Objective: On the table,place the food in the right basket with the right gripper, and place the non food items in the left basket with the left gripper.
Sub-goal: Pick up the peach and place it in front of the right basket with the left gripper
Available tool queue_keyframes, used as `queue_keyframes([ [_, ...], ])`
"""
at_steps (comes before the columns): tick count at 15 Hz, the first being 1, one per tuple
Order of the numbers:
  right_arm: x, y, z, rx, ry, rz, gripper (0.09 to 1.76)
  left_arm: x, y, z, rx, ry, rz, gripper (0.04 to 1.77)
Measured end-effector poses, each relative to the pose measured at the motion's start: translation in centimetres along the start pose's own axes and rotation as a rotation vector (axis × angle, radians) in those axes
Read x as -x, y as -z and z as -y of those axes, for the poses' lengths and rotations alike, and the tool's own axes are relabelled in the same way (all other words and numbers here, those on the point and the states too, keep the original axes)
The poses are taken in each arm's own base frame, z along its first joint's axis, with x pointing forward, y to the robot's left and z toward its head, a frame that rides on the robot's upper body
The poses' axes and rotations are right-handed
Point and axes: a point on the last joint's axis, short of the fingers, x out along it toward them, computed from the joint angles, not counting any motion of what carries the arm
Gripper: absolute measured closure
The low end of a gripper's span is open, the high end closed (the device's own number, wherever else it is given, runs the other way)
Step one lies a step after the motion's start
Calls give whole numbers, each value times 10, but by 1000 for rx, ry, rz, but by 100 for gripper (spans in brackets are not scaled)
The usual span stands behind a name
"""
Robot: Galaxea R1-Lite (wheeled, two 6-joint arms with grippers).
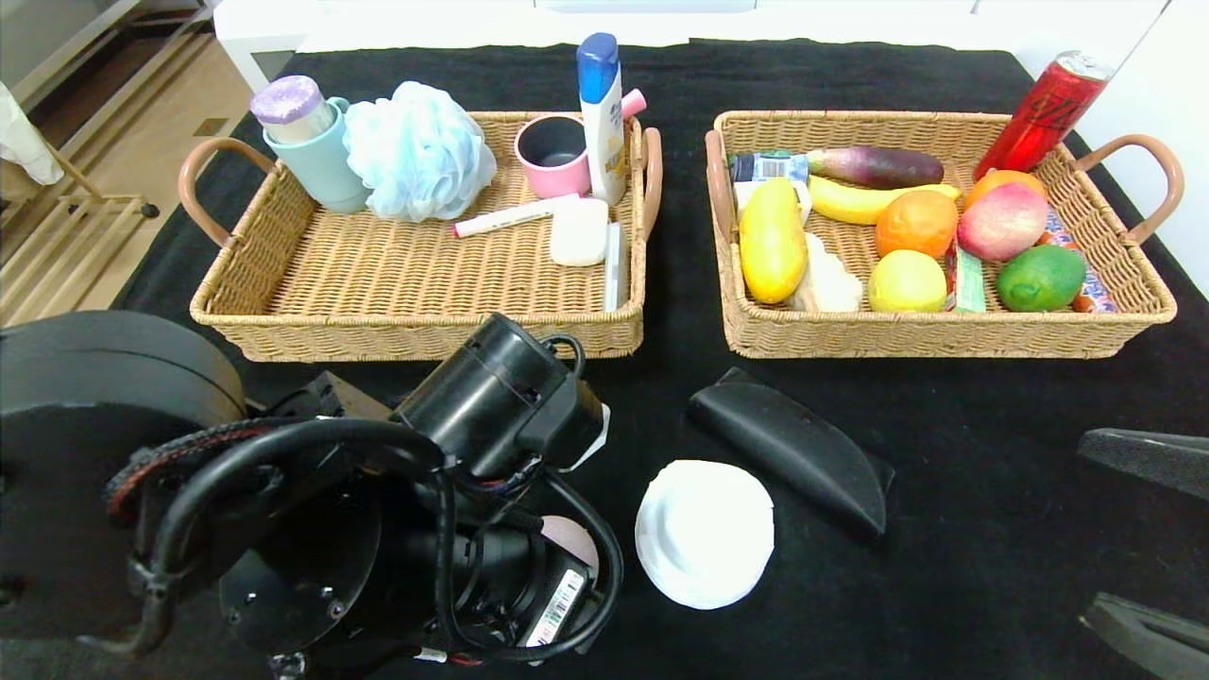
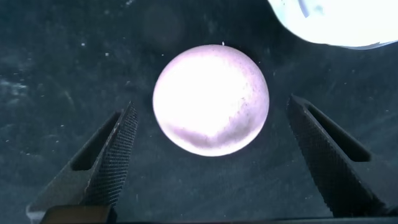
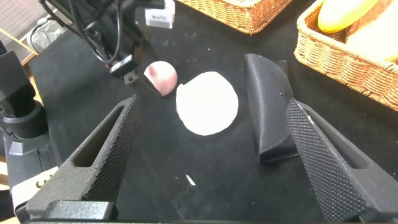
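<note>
Sorting is nearly finished: the right basket point(image 1: 1124, 326) already holds fruit and other food, the left basket point(image 1: 283, 321) holds toiletries, and only three things lie on the black table point(image 1: 992, 453) in front of them. Taking the white tub point(image 1: 704, 532) as the landmark, a pale pink bun point(image 2: 211, 99) sits just beside it on the robot's left, and a black pouch point(image 1: 791, 449) lies just beside it toward the right basket. The left gripper point(image 2: 214, 158) hangs directly over the bun with its fingers spread wide to either side, grasping nothing and not touching it. The right gripper point(image 3: 208, 158) waits well apart from the tub on the robot's right, also spread wide and empty, looking down toward the tub and pouch. The step in hand appears to be a pick of the bun, yet the bun is food and belongs to the right gripper and the right basket. Even so, the left gripper's next move calls for lowering and closing on the bun right beneath it, while the right one stays still, waiting.
</note>
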Motion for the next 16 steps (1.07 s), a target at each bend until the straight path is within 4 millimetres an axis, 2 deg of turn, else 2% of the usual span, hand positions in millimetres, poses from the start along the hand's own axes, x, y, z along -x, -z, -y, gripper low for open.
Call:
queue_keyframes([
  [4,0,0,0,0,1,2,14,-7,-1,3,-7,-4,-18,71],
  [8,1,-1,0,2,2,7,14,-11,-2,4,-9,-13,-23,115],
  [9,1,-1,0,2,2,5,14,-11,-2,4,-10,-16,-22,164],
  [16,1,-1,0,0,2,4,14,-8,-2,3,-6,-4,-16,166],
])
